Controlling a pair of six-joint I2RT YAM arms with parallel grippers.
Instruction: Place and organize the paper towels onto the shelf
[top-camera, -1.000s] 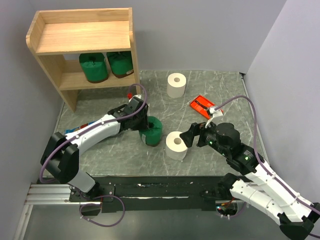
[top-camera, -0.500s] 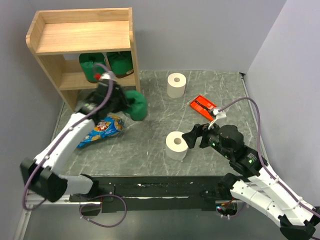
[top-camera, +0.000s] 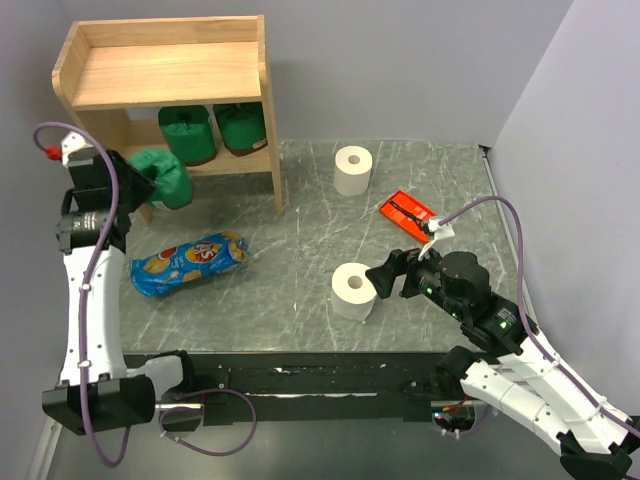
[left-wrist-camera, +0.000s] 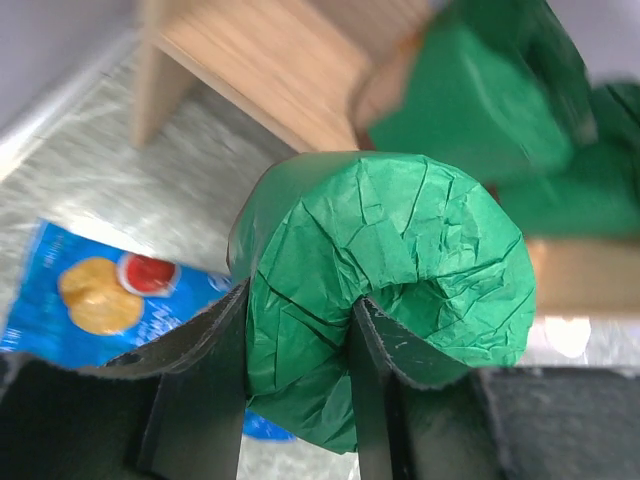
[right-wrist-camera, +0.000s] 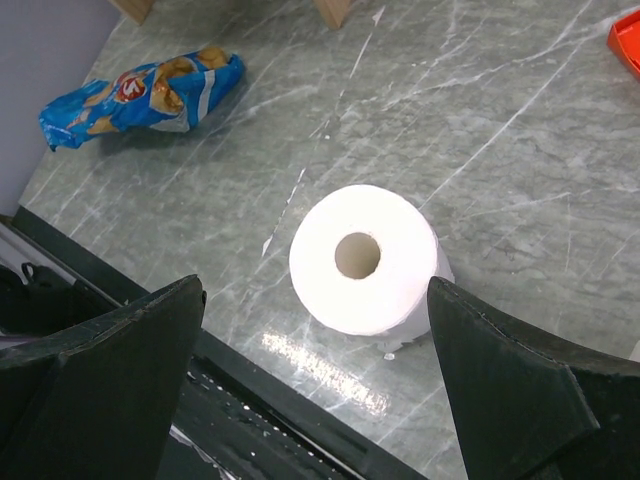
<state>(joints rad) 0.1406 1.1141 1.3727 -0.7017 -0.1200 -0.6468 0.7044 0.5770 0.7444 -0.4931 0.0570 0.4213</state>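
- The green roll is clamped in the left tool, near the lower tier of the shelf.
- Step, I judge: placing it; next it must go in beside the two stored green rolls.
- The right tool stands wide near a white roll.

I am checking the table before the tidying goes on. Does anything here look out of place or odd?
Yes. A blue snack bag lies flat on the left of the table, and an orange-red tray sits askew at the right; neither is a paper towel. Nothing looks spilled or damaged.
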